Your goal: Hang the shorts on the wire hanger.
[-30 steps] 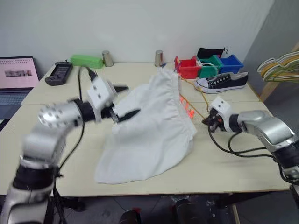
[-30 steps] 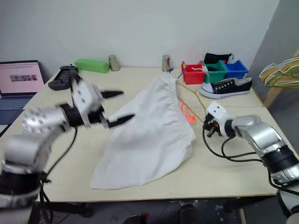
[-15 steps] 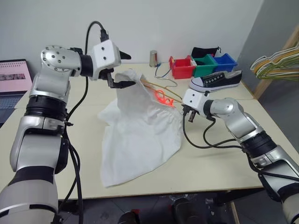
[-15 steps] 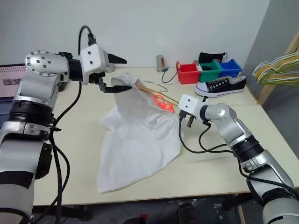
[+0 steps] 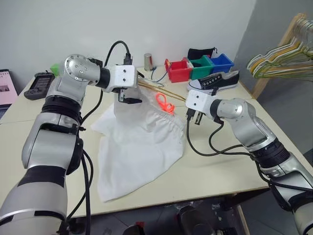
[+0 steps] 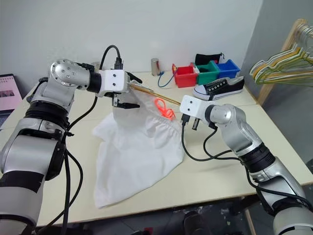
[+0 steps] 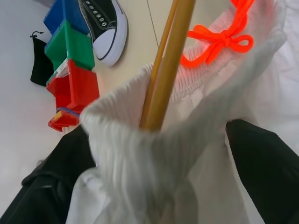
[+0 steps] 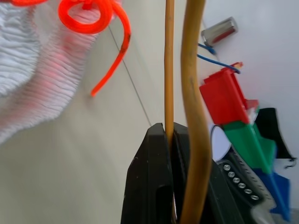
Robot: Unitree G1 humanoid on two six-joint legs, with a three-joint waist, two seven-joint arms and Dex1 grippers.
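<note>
White, limp cloth shorts (image 5: 139,142) drape from the thin tan wire hanger (image 5: 159,89) at your twelve o'clock; pinch their bunched waistband, left gripper (image 5: 128,93) spread, right gripper (image 8: 163,140) clamping wire.

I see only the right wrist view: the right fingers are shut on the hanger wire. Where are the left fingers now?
Observer: The left fingers stand wide open, one on each side of the bunched waistband of the shorts.
Operator: Is the hanger inside the waistband?
Observer: Yes, the far end of the wire hanger goes into the waistband opening between those fingers.
Operator: And the rest of the cloth?
Observer: It drapes down from the waistband and lies spread on the table.
</note>
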